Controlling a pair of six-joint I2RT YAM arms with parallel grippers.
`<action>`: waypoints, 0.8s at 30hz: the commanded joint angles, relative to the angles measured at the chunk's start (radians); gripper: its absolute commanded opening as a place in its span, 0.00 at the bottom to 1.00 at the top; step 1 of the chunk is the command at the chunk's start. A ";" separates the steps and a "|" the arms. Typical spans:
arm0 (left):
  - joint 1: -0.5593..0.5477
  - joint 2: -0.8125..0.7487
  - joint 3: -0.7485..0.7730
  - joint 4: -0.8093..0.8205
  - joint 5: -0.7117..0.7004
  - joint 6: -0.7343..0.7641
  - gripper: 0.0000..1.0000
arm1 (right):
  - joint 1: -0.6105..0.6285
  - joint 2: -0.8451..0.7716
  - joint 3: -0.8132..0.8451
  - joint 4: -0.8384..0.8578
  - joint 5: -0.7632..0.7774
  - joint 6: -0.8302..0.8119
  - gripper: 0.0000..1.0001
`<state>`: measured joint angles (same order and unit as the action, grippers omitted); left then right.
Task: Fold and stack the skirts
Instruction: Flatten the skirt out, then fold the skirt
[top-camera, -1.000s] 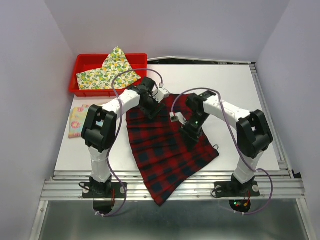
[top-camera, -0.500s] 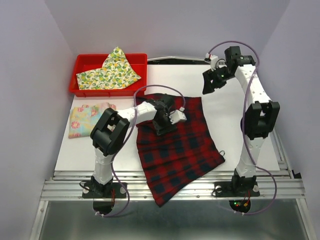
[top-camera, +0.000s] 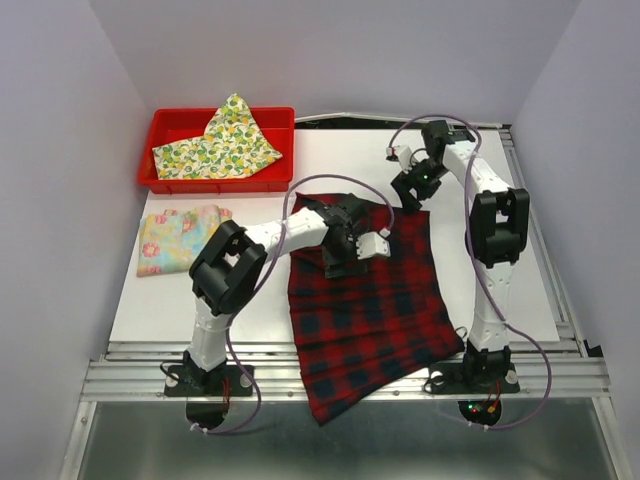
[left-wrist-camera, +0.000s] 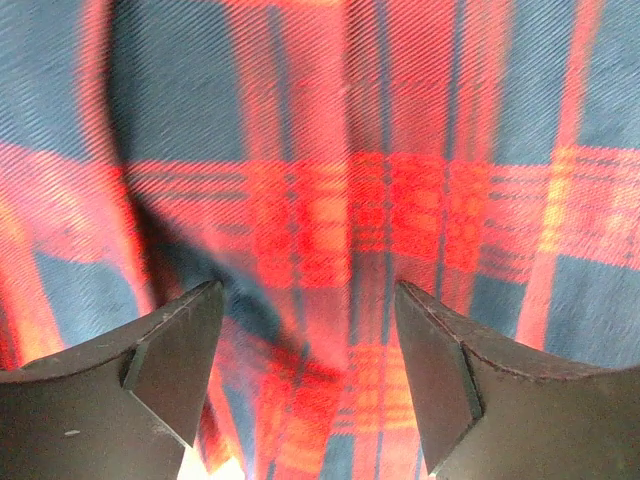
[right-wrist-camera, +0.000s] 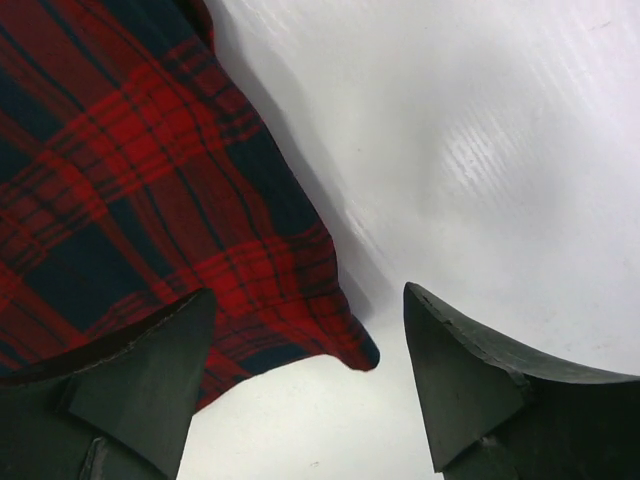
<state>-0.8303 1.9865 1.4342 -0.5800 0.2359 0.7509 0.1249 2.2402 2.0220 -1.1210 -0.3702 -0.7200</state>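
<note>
The red-and-black plaid skirt (top-camera: 370, 300) lies spread across the middle of the table, its near end hanging over the front edge. My left gripper (top-camera: 352, 252) hovers low over the skirt's upper part, open; plaid cloth (left-wrist-camera: 400, 150) fills its view and nothing sits between the fingers (left-wrist-camera: 180, 350). My right gripper (top-camera: 408, 190) is open above the skirt's far right corner (right-wrist-camera: 350, 345), which lies on the white table between its fingers (right-wrist-camera: 470, 380). The lemon-print skirt (top-camera: 215, 145) lies in the red bin (top-camera: 165, 125). The pastel floral skirt (top-camera: 178, 238) lies folded at the table's left.
The red bin stands at the far left corner. Bare white table (top-camera: 500, 260) shows right of the plaid skirt, with a metal rail (top-camera: 350, 370) along the front edge. Purple walls close in on three sides.
The right arm left the skirt's middle, swung to the far right, and now sits over its far right corner. The left gripper slid rightward, and the skirt shifted right and lies flatter.
</note>
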 joint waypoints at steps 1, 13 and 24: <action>0.042 -0.095 0.083 -0.072 0.036 0.031 0.80 | -0.005 0.028 -0.002 -0.013 0.016 -0.097 0.79; 0.339 0.095 0.567 -0.038 0.091 0.010 0.83 | -0.005 0.050 -0.117 0.013 0.002 -0.148 0.21; 0.373 0.281 0.742 -0.063 0.218 0.151 0.88 | 0.076 -0.143 -0.233 0.102 0.017 -0.182 0.01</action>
<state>-0.4316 2.2272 2.1342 -0.6083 0.3618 0.8299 0.1478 2.2044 1.8378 -1.0676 -0.3611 -0.8700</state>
